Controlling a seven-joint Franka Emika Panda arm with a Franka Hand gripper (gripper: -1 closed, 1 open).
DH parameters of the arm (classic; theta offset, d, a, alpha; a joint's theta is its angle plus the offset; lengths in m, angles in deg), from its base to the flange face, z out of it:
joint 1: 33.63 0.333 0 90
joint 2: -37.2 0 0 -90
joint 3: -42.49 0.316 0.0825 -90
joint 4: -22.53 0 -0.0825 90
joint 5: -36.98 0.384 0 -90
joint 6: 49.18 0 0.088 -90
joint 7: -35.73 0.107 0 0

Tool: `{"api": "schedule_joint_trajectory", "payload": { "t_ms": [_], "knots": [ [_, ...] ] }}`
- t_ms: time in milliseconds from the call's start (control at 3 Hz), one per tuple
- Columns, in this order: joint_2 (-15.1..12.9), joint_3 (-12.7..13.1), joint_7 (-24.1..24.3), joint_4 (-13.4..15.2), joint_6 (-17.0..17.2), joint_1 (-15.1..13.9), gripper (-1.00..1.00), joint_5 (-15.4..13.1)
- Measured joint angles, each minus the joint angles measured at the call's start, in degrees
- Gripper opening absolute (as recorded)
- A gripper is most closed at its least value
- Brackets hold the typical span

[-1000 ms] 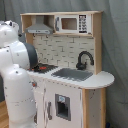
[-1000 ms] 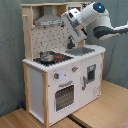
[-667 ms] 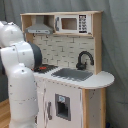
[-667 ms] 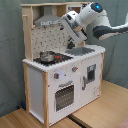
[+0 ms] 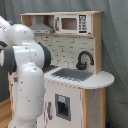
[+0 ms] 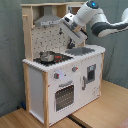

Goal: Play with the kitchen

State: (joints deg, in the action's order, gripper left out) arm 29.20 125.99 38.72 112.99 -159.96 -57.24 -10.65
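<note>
Arm raised over the kitchen (image 6: 65,75) counter, nothing visibly grasped.

We see the toy kitchen standing on a wood floor (image 6: 105,107) before a grey curtain (image 5: 116,45) in both exterior views. In the second exterior view the gripper (image 6: 76,34) hangs above the counter, between the grey hood (image 6: 48,21) and the sink (image 6: 80,51), tilted down towards the backboard; we cannot tell whether its fingers are parted or closed (they blur into the wrist). A small metal pot (image 6: 47,56) sits on the stovetop (image 6: 59,58). In the first exterior view the arm's white body (image 5: 27,75) fills the first exterior view's left, hiding the stove; black faucet (image 5: 84,59) stands behind the sink.
</note>
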Motion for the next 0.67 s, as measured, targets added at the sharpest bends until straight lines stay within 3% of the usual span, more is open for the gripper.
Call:
{"api": "schedule_joint_trajectory", "payload": {
  "t_ms": [667],
  "knots": [
    [-8.39, -0.53, -4.69, -3.64, 6.64, 6.08, 1.00, -0.26]
  ]
}}
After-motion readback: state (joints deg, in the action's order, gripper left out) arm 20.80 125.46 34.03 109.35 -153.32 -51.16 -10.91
